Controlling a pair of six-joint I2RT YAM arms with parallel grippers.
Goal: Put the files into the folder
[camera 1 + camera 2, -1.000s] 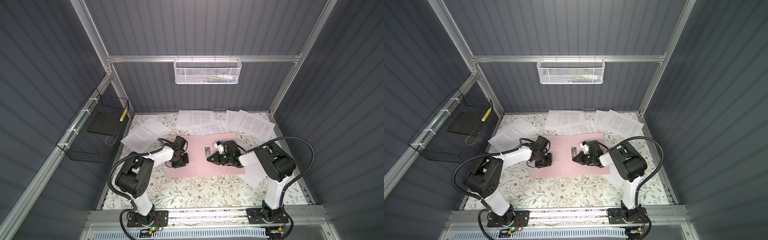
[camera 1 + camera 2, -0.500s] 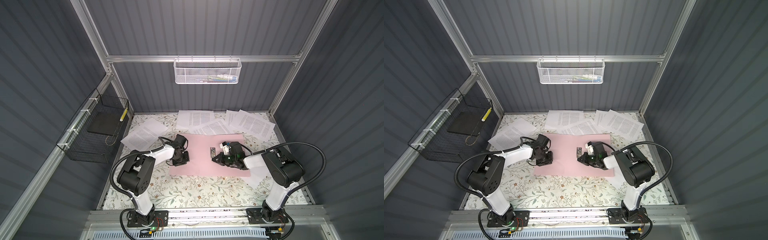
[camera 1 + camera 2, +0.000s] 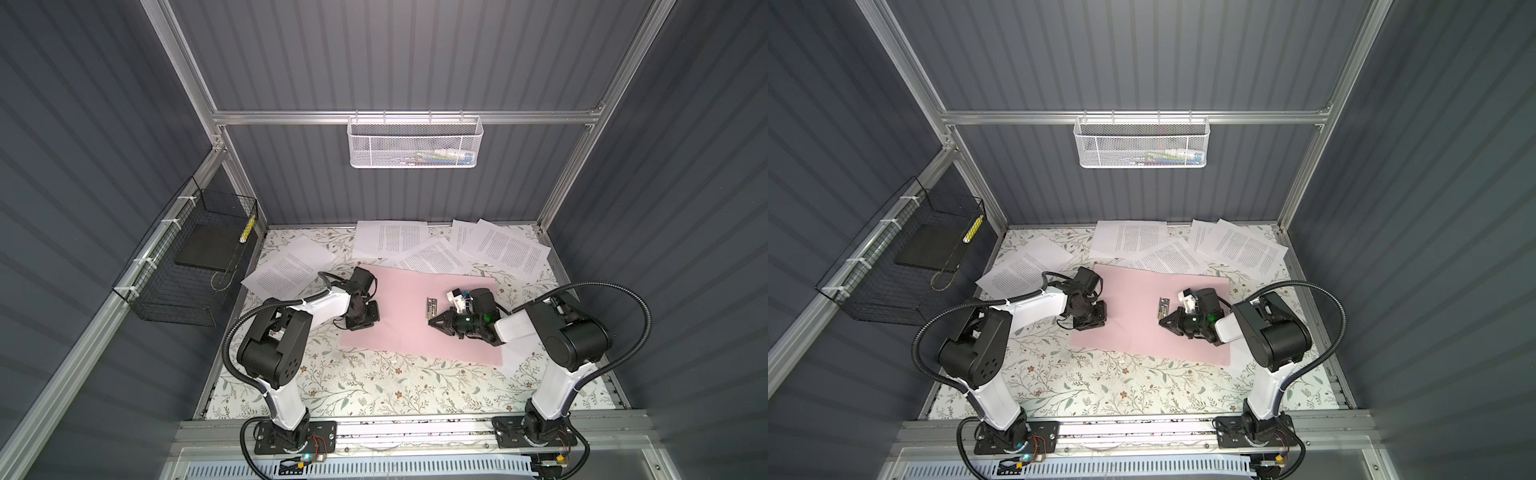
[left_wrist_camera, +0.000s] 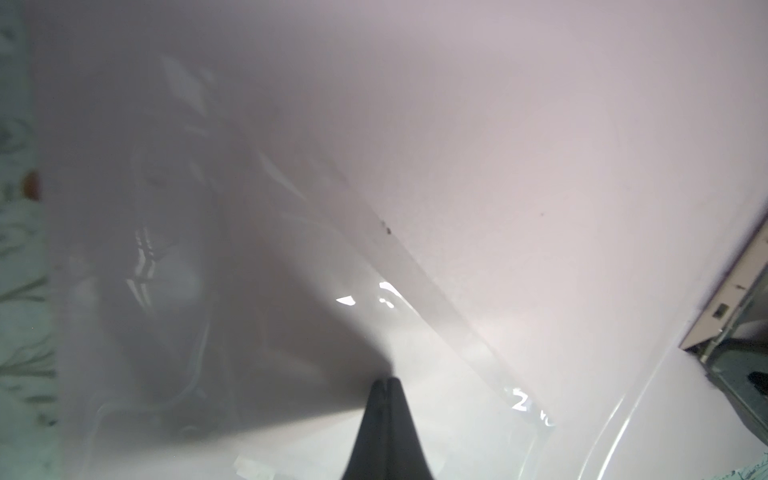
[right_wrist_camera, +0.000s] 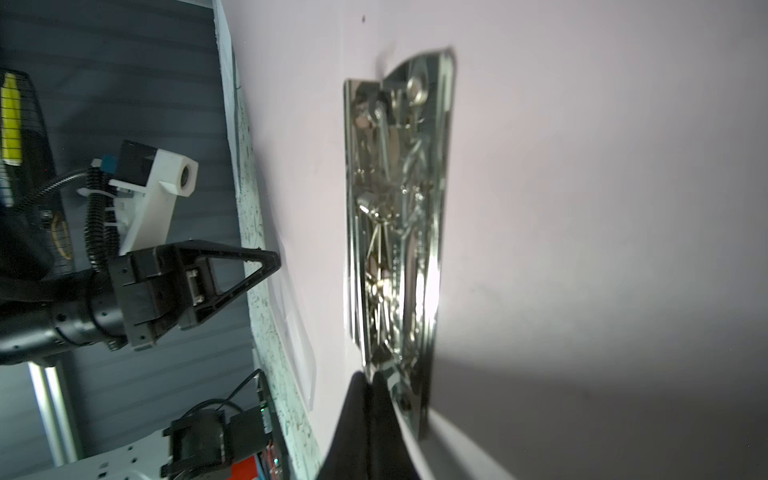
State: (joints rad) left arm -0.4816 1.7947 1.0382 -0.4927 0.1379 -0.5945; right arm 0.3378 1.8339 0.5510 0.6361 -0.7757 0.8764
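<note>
The pink folder [image 3: 399,307] [image 3: 1133,307] lies open and flat mid-table in both top views, its metal clip [image 3: 432,308] [image 5: 395,216] along the spine. My left gripper [image 3: 360,322] [image 4: 387,380] is shut, its tip down on the folder's left half [image 4: 540,145]. My right gripper [image 3: 430,324] [image 5: 368,376] is shut too, its tip against the near end of the clip, with nothing held. Several files lie loose behind the folder: one at the back [image 3: 390,241], one overlapping the folder's far edge [image 3: 432,259], others back right [image 3: 503,249] and left [image 3: 286,270].
A black wire basket [image 3: 187,266] on the left wall holds a flat black slab. A white mesh basket [image 3: 415,143] hangs on the back wall. The floral tablecloth [image 3: 374,382] shows in front of the folder. Another white sheet [image 3: 519,357] lies under the right arm.
The folder has slid to the right and turned slightly, and my right gripper has moved right with it at the clip. The left gripper has hardly moved.
</note>
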